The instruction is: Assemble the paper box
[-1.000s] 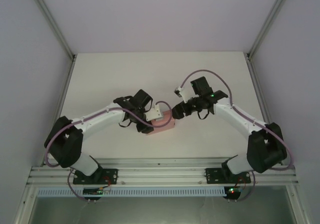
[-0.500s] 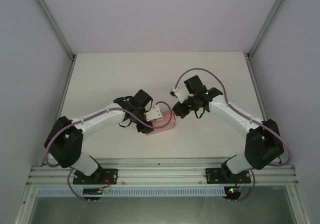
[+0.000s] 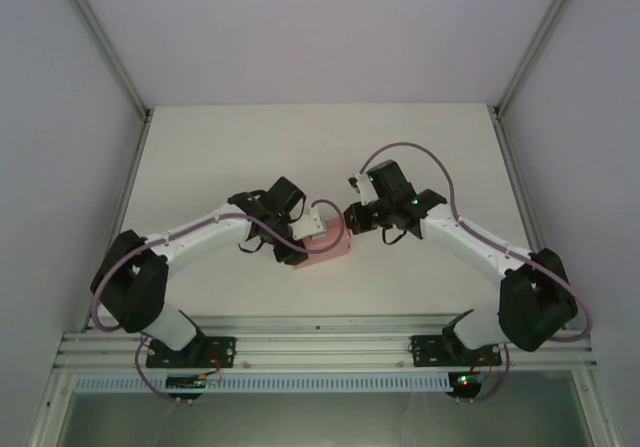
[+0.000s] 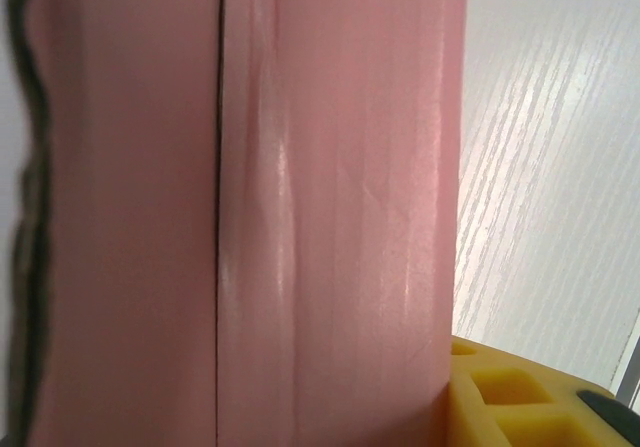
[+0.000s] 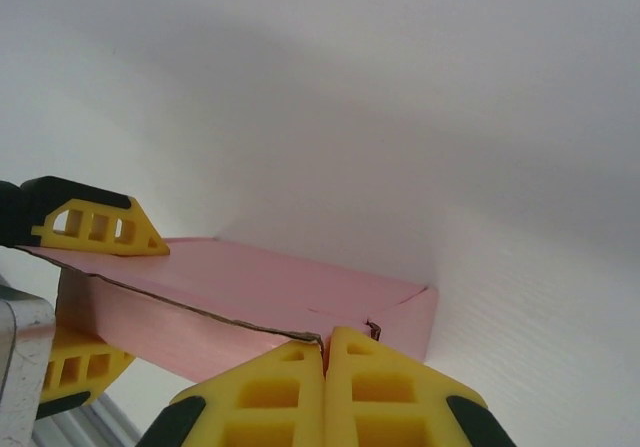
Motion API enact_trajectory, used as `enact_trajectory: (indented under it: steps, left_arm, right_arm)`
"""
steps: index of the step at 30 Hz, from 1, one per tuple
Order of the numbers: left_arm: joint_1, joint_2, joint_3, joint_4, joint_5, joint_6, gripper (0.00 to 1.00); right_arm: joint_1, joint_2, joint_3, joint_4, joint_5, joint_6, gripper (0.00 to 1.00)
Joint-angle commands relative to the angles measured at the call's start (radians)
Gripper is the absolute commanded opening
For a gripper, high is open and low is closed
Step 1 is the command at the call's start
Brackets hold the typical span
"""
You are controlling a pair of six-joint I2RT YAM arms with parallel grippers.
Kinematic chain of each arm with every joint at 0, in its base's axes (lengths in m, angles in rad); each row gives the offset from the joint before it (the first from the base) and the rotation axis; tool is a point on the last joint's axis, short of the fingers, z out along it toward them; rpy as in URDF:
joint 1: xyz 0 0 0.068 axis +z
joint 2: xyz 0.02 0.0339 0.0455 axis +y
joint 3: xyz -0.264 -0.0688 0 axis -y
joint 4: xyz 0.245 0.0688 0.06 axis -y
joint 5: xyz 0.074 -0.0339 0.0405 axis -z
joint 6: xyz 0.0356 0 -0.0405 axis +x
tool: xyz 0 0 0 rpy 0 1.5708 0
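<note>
1. The paper box point(image 3: 330, 248) is pink and folded up into a rectangular form. It lies near the centre of the surface point(image 3: 250, 147), slightly toward 6 o'clock.
2. The left tool point(image 3: 308, 239) is clamped on the paper box from its 9 o'clock side, with one finger point(image 5: 95, 227) above the top panel and one below.
3. The right tool point(image 3: 352, 217) has its fingers pressed together with the box's edge between them. Its tips sit at the box's 1 o'clock corner.

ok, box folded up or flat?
Folded up: the paper box shows a top face, a side wall and an end wall.
</note>
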State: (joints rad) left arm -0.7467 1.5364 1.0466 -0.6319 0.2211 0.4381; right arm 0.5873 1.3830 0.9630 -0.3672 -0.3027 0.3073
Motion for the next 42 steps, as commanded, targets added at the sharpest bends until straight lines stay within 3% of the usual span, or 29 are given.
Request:
enact_trajectory:
  steps: [1, 4, 11, 16, 17, 20, 22, 25, 34, 37, 42]
  left_arm:
    - [0.012, 0.025, 0.026, 0.035, -0.025, -0.016, 0.36]
    - [0.015, 0.022, 0.020, 0.046, -0.027, -0.018, 0.37]
    - [0.023, 0.024, 0.033, 0.040, -0.030, -0.021, 0.38]
    - [0.023, 0.024, 0.037, 0.042, -0.029, -0.023, 0.43]
    - [0.023, 0.023, 0.041, 0.041, -0.028, -0.030, 0.46]
    - [0.023, 0.017, 0.061, 0.032, -0.028, -0.051, 0.71]
    - [0.020, 0.009, 0.076, 0.017, -0.039, -0.064, 0.99]
    - [0.009, -0.015, 0.098, -0.003, -0.083, -0.121, 0.99]
    - [-0.069, -0.189, 0.055, -0.097, -0.362, -0.449, 1.00]
    - [-0.070, -0.243, 0.018, -0.129, -0.436, -0.552, 0.90]
    - [-0.069, -0.295, -0.041, -0.095, -0.412, -0.571, 0.76]
  right_arm:
    - [0.036, -0.001, -0.105, 0.072, 0.035, -0.005, 0.00]
    - [0.051, -0.021, -0.184, 0.159, 0.037, -0.062, 0.00]
    - [0.101, -0.091, -0.287, 0.256, 0.185, -0.169, 0.00]
    - [0.106, -0.120, -0.290, 0.224, 0.268, -0.194, 0.00]
    - [0.107, -0.121, -0.286, 0.221, 0.283, -0.195, 0.00]
    - [0.126, -0.112, -0.265, 0.204, 0.326, -0.162, 0.00]
    - [0.142, -0.100, -0.239, 0.176, 0.375, -0.134, 0.00]
    - [0.175, -0.080, -0.195, 0.124, 0.472, -0.075, 0.00]
    - [0.230, -0.070, -0.125, 0.045, 0.522, -0.057, 0.00]
    - [0.236, -0.064, -0.109, 0.022, 0.523, -0.052, 0.00]
    - [0.238, -0.051, -0.099, 0.016, 0.509, -0.067, 0.00]
